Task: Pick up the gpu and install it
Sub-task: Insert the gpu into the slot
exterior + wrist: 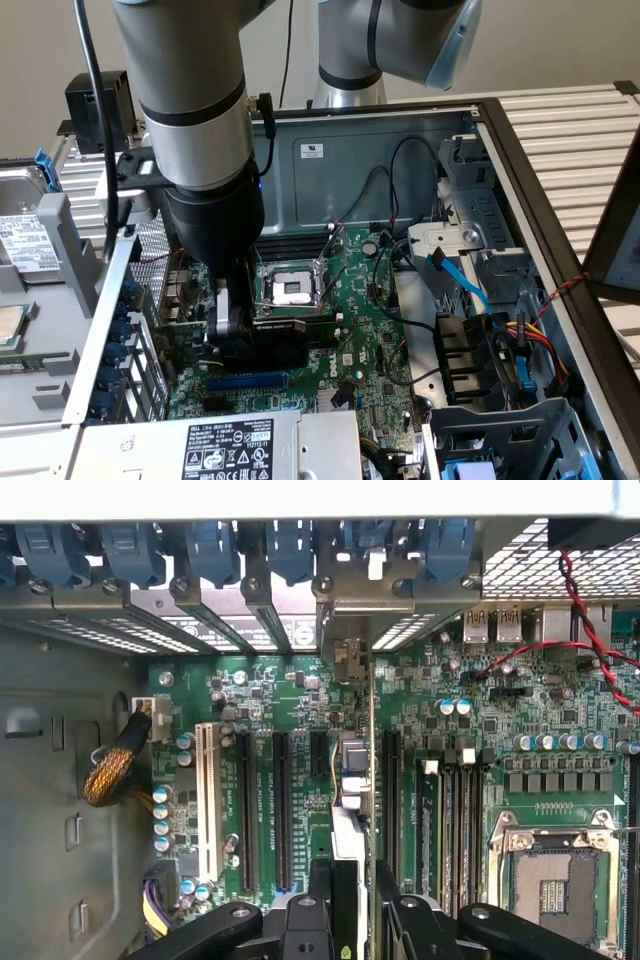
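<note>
The arm comes down almost vertically. Its thick grey forearm link ends in a black wrist directly above the hand. A second grey link bends away above and behind the hand. The hand points straight down, its jaws drawn partway in and clamped on the gpu, which stands on edge between the fingers. In the wrist view, black finger linkages splay outward to either side of the grip.

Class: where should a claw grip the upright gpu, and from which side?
By its upper edge, from straight above, pinching the two flat faces: the gpu stands thin and upright, its lower edge facing the motherboard, so only the top is free. The claw holds it so.
</note>
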`<state>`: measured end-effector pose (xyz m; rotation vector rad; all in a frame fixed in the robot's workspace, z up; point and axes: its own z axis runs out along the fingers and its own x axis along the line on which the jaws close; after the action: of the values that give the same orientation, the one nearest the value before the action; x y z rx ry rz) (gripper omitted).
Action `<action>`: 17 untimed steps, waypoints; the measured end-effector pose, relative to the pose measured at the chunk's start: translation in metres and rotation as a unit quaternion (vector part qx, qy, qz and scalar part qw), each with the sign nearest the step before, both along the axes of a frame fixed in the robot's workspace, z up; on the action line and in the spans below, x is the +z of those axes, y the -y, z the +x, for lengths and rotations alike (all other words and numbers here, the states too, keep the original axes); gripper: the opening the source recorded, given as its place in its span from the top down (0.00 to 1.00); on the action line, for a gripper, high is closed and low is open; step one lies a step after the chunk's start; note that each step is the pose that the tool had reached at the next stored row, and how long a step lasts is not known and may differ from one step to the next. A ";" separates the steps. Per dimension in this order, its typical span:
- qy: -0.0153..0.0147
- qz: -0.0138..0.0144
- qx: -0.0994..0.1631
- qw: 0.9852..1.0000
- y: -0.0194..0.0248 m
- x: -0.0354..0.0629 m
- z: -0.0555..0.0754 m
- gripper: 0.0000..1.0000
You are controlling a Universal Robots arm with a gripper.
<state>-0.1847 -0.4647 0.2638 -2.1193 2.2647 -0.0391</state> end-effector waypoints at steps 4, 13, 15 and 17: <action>0.000 0.000 -0.002 1.000 0.0000 -0.0001 0.000 0.73; 0.000 0.000 -0.007 1.000 -0.0003 -0.0005 0.000 0.73; 0.000 0.000 -0.008 1.000 -0.0005 -0.0007 -0.001 0.73; 0.000 0.000 -0.009 1.000 -0.0004 -0.0009 -0.002 0.73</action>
<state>-0.1866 -0.4643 0.2628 -2.0994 2.2831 -0.0395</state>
